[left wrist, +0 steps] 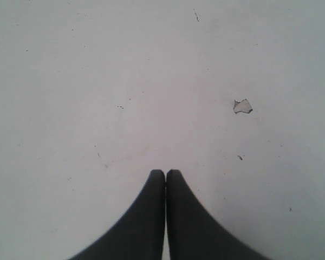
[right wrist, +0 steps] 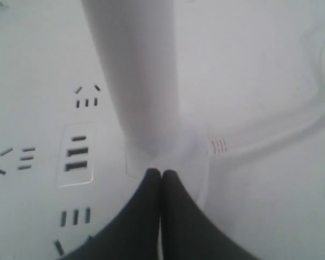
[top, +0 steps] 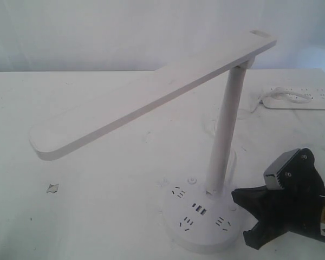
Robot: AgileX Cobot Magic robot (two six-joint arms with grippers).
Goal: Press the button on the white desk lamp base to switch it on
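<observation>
Both my claws pinch closed on nothing: left gripper (left wrist: 165, 172) idle, right gripper (right wrist: 161, 173) beside the stem (top: 226, 130), one blunt tip for the button (top: 192, 180) beyond that stem.

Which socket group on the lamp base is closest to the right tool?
The rightmost socket group, next to the right tool; the other two sit farther left.

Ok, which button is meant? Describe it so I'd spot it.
Find the white desk lamp and follow its stem down to the round base. In the exterior view, left of the stem's foot sits the button: a small pale ringed circle, unlike the dark socket slots.
</observation>
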